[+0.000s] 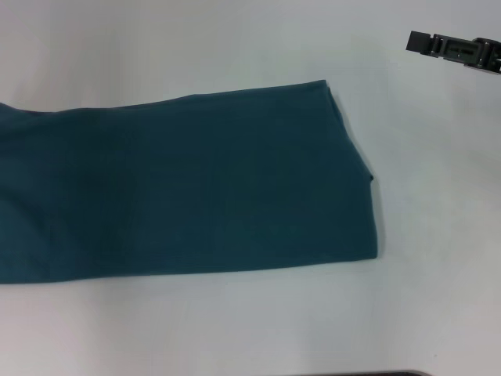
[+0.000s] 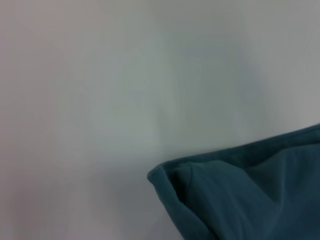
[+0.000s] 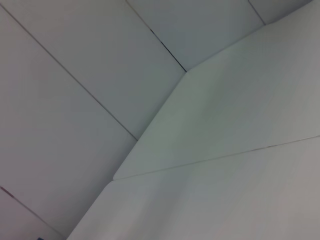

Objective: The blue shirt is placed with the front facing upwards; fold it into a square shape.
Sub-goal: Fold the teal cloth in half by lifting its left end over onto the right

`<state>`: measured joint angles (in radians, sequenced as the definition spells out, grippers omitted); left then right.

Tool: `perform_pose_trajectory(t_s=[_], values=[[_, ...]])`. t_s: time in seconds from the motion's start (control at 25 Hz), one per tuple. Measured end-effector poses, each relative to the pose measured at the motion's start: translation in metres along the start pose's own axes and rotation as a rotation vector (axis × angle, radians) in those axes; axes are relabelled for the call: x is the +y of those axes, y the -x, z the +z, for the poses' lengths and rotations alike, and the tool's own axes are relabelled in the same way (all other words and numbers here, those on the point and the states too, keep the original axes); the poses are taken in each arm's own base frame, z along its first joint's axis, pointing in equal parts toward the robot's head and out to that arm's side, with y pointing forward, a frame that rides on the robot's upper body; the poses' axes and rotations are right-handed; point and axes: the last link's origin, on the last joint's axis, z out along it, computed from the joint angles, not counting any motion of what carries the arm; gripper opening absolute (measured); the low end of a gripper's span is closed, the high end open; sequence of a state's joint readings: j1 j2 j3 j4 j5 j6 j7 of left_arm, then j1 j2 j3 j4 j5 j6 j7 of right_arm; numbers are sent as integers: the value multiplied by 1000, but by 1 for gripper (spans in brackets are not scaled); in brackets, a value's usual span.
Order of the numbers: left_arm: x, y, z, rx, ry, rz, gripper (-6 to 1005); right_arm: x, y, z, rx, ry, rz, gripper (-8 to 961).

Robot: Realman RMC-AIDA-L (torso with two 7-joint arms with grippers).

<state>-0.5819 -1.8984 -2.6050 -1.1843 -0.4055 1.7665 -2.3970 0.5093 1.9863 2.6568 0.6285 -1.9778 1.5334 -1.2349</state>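
Blue shirt: folded band, plain side up, running off the left edge of the white surface. Right hand: far right, well apart over bare surface; empty, whether open or closed cannot be told, possibly parked. Left hand: unseen.

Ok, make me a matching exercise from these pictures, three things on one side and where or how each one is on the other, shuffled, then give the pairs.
Things:
1. blue shirt
2. right gripper
3. table

Descriptions:
A. white, bare around the cloth
B. lying folded, plain side up, running off the robot's left edge of the head view
C. hanging clear of the cloth at the far right

Pairs: 1-B, 2-C, 3-A
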Motion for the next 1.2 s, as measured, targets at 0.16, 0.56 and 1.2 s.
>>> perform_pose_trajectory(t_s=[0.16,0.56,1.2], values=[[-5,0,-5,-1,-11,-3,58,0,0,0,0,3,2,700],[22,-9,-10,3,104,38,57,1,0,0,1,7,0,696],[103,-29,-20,86,331,138,57,2,0,0,25,13,-11,690]])
